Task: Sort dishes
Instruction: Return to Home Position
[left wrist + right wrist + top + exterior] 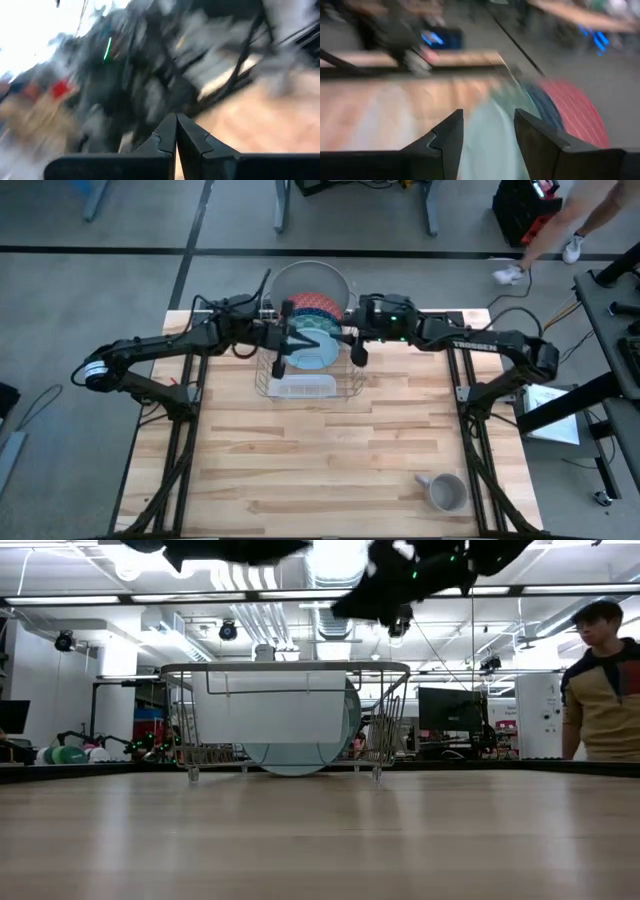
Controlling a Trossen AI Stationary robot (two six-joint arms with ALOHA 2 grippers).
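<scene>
Table (330, 465): wooden, both arms reach in over its far half. Wire dish rack (264, 383): stands on that far half, midway between the arms. All five plates stand on edge in it, in one row running from the far rim towards the front. Their faces are turned to the table's front and back. Large grey plate (300, 278): rearmost, plain, rises well above the rest. Red patterned plate (312, 302): next forward, only its top arc visible. Blue speckled plate (318, 321): third, dark, close against the red one. Green patterned plate: fourth. Light-blue plate (312, 352): foremost and smallest, plain, pale. Left gripper (176, 120): over the rack's left part beside the light-blue plate, fingers pressed together, carrying nothing. Right gripper (488, 115): over the rack's right rim, fingers spread apart with nothing between them, the plate row directly ahead of it. Governing relation: the plates lie below and between the two grippers, about equally near to each. Assessment: sorting appears complete. Withdrawal calls for lift first, then travel outward along each arm's own side, to avoid clipping plate edges or wires. Grey mug (447, 492): near the front right, well apart, untouched.
</scene>
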